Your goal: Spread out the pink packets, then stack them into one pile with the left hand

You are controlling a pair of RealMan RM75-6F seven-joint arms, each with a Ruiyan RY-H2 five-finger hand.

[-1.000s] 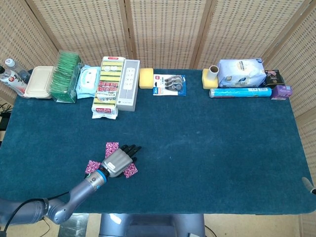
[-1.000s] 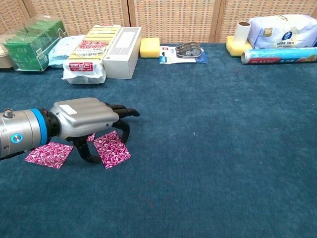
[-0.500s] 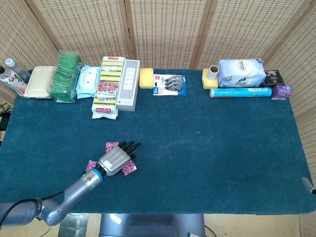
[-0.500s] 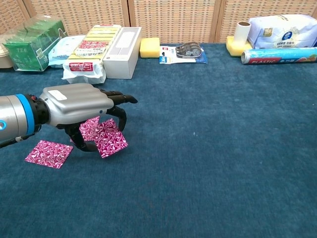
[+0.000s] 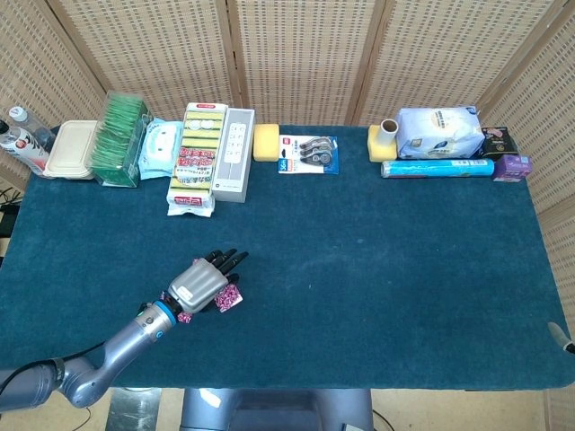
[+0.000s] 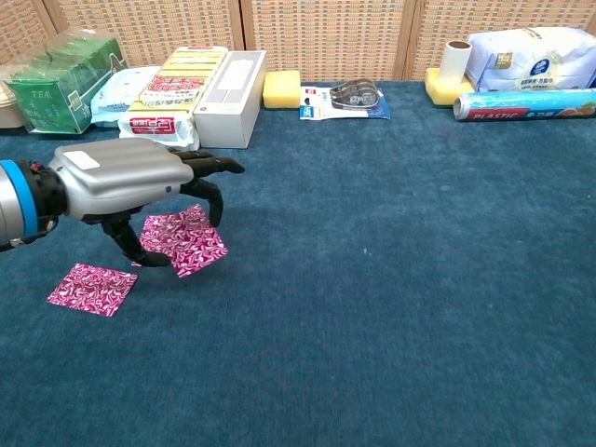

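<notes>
Stacking step: left robot hand (image 6: 121, 182) pinches a pink patterned square packet (image 6: 189, 244), lifted off the blue-carpeted bench (image 6: 391, 279) and over a 2nd pink packet (image 6: 160, 228) behind it; 3rd pink packet (image 6: 92, 288) lies flat nearby, apart. Square up edges, lower flat, then let go. Vs 1 s ago: hand w/ packet rose, shifted back-left. Right hand partly in view at right edge.

The left hand (image 6: 126, 182) hovers over the near-left of the blue-carpeted counter (image 6: 391, 279), a pink packet (image 6: 191, 244) pinched in its dark fingers (image 6: 209, 191). Another pink packet (image 6: 91, 289) lies flat just left. Boxes and wrapped goods line the far edge.
</notes>
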